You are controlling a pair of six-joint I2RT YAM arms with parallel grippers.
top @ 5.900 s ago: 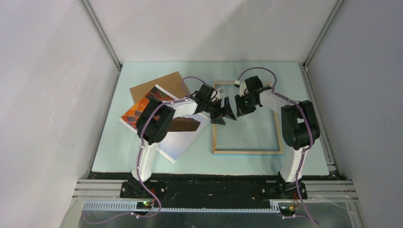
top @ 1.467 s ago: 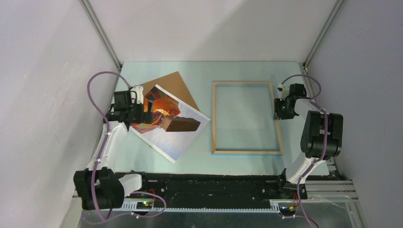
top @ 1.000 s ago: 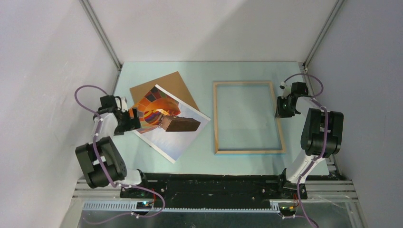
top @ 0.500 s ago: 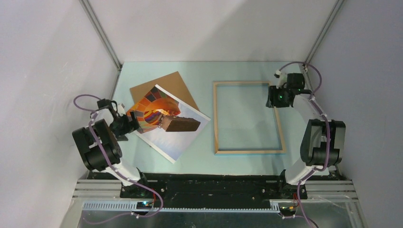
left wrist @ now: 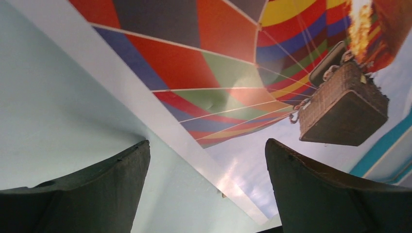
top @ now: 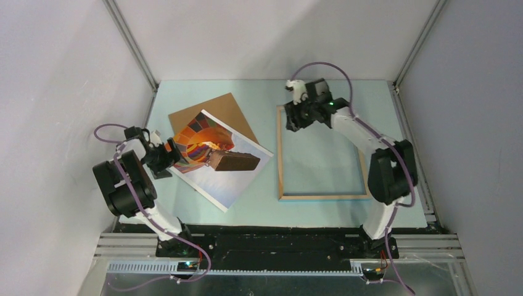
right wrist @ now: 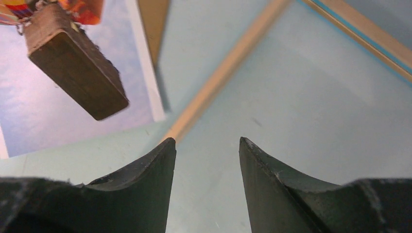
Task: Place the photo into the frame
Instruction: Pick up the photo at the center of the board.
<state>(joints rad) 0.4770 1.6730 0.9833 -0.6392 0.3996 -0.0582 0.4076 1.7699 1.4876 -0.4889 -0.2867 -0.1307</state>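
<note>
The photo (top: 213, 161), a hot-air balloon print with a dark basket, lies tilted at the left of the table, partly over a brown board. My left gripper (top: 168, 155) is open, low at the photo's left edge. In the left wrist view the photo's (left wrist: 218, 58) white border runs between the spread fingers (left wrist: 102, 187) of the gripper (left wrist: 208, 143). The frame (top: 280, 161) lies flat at the right, light wood up. My right gripper (top: 295, 117) hovers over its far left corner, open and empty (right wrist: 206, 141), with the wooden rail (right wrist: 228, 63) just ahead.
A plain brown backing board (top: 216, 106) sticks out from under the photo's far side, also seen in the right wrist view (right wrist: 153, 24). Grey walls with metal corner posts close in the pale green table (top: 321, 209) on three sides.
My right arm swung from the frame's right rail across to its far left corner, and its jaws widened. The left arm folded back while its gripper moved from the frame to the photo's left edge.
</note>
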